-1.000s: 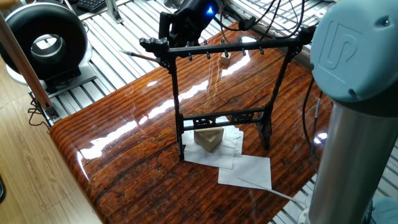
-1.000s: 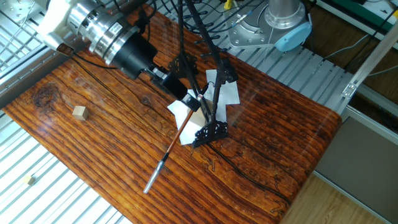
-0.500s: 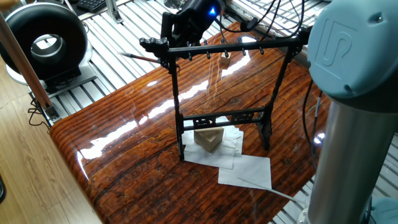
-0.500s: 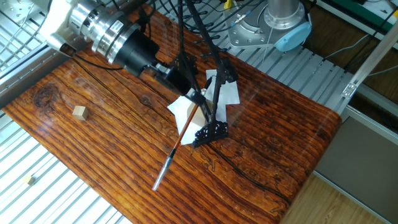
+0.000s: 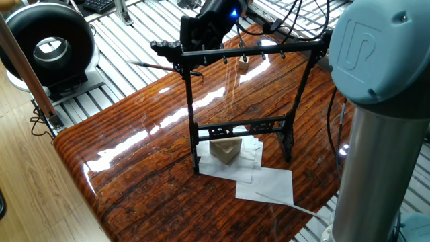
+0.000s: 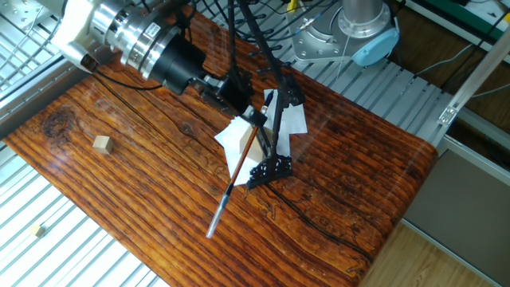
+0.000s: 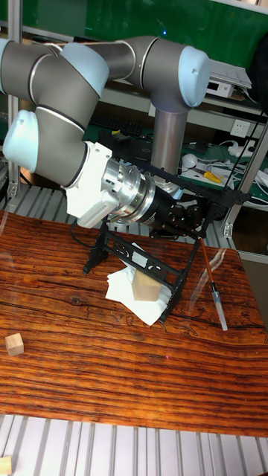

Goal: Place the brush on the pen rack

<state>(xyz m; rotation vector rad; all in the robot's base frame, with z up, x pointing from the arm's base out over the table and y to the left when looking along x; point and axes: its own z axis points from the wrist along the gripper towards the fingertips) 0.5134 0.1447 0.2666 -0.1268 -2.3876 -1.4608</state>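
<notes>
Brush [image 5: 153, 65] sticking out sideways past the end upright of the pen rack [image 5: 250, 50], level with the pegged crossbar, long axis at a clear angle to the bar; fingers [image 5: 191, 42] just behind that corner — dark, blurred, so grip not readable here. From the other fixed view: brush [image 6: 235, 175] slanting down out of the fingers [image 6: 253, 118], reddish shaft, pale tip farthest out, well above the surface [image 6: 143, 175]; fingers seemingly clamped on its upper end, pressed among the rack's uprights [image 6: 275, 127]. From the tall fixed view: brush [image 7: 211, 287] hanging near vertical beside the rack's end [image 7: 223, 195], below the crossbar. White papers [image 7: 126, 290] and tan block [image 7: 147, 284] under the frame — clear of the path. Small wooden cube [image 7: 13, 343] well apart.
</notes>
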